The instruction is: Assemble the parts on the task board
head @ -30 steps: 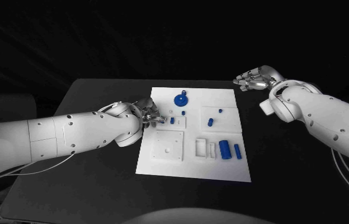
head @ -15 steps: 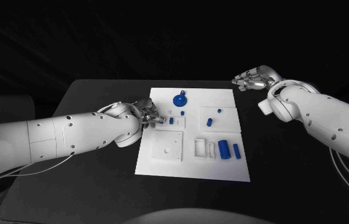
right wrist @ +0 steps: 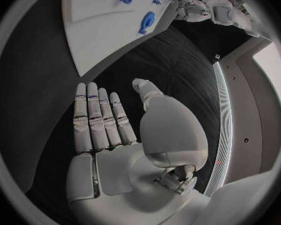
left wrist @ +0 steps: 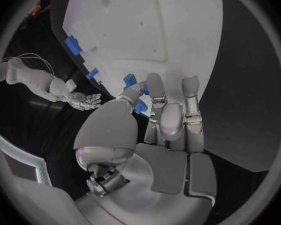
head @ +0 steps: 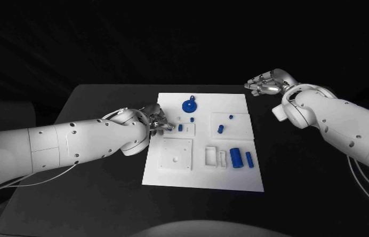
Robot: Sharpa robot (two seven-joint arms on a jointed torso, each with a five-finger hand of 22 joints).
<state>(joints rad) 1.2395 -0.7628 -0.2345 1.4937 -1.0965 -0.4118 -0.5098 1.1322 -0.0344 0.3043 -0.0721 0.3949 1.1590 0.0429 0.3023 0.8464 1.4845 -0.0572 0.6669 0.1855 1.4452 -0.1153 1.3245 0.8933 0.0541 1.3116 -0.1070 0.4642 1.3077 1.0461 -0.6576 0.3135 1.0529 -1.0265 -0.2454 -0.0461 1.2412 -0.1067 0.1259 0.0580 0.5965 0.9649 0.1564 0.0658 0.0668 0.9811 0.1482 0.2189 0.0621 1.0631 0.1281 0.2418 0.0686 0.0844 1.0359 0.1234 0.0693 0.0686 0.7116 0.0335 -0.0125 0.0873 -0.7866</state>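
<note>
text: none legible | task board (head: 170, 173): unmarked (no labels) | parts: no numbers

Table (head: 92, 103) matt black, faintly grainy; board (head: 203, 181) smooth matt white, plastic-looking; parts (head: 238, 158) plain blue plastic with a slight sheen; arms (head: 77, 141) glossy white shell; left hand (left wrist: 168, 122) and right hand (right wrist: 115, 130) smooth satin silver metal, pale grey matt pads on the fingers (right wrist: 90, 120)

Black table (head: 100, 194), white task board (head: 203, 181) lying at its middle
</note>
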